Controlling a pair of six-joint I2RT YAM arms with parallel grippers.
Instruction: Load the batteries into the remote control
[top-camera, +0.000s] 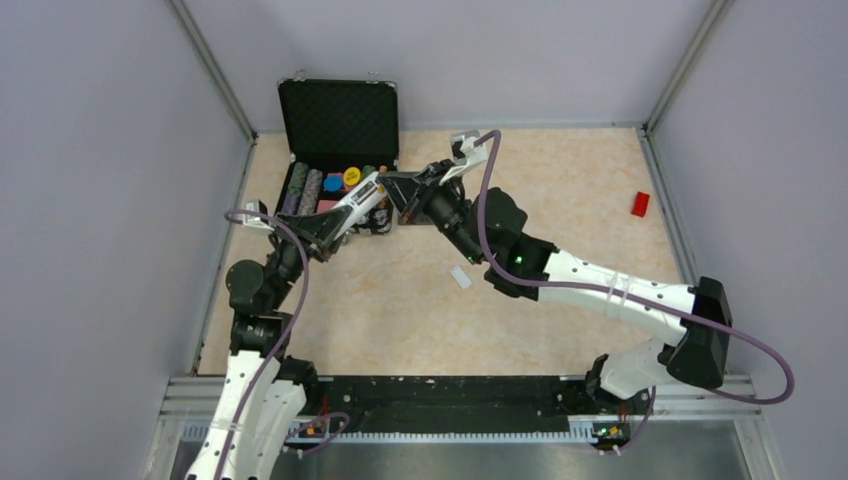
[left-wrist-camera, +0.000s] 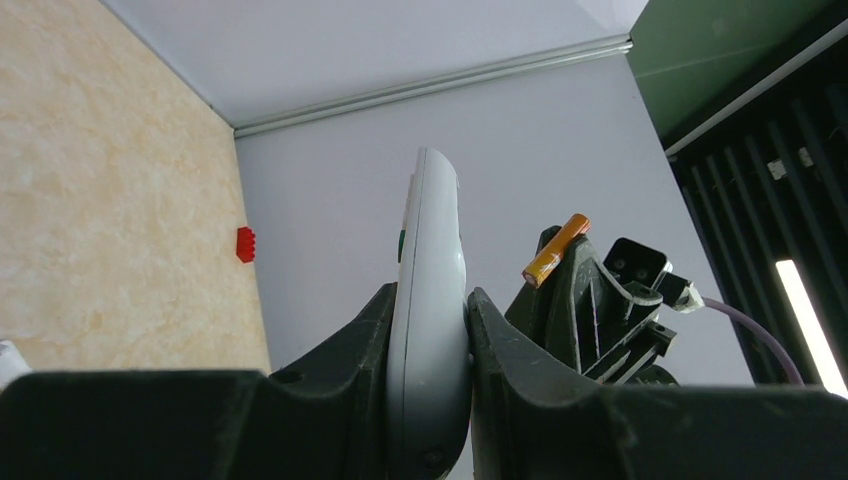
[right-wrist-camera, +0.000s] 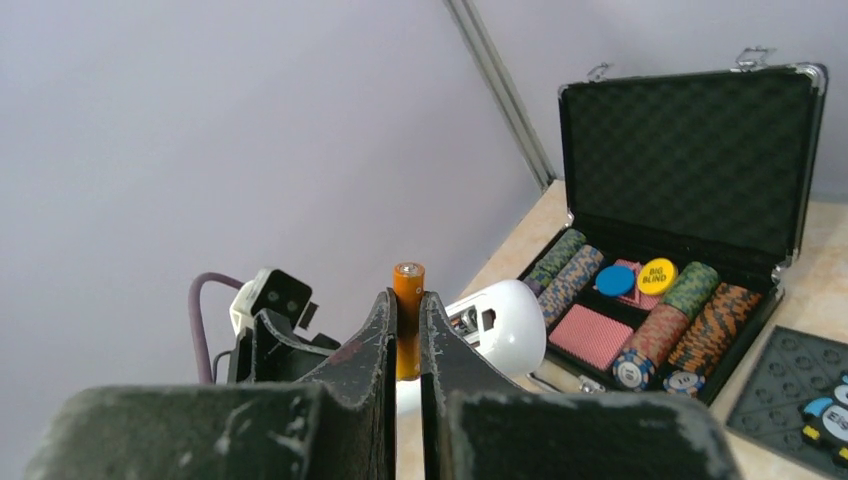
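My left gripper (left-wrist-camera: 432, 295) is shut on the white remote control (left-wrist-camera: 430, 300) and holds it edge-on above the table. In the top view the remote (top-camera: 362, 197) is raised in front of the chip case. My right gripper (right-wrist-camera: 408, 300) is shut on the orange-copper battery (right-wrist-camera: 408, 310), which stands upright between the fingers. The battery's tip is close beside the remote's open battery compartment (right-wrist-camera: 480, 322). The battery also shows in the left wrist view (left-wrist-camera: 556, 250), just right of the remote. The dark battery is not in view.
An open black case of poker chips (top-camera: 338, 120) stands at the back left, right behind both grippers. A dark tile (right-wrist-camera: 800, 385) lies beside it. A small white flat piece (top-camera: 460, 277) lies mid-table. A red block (top-camera: 640, 204) sits at the right.
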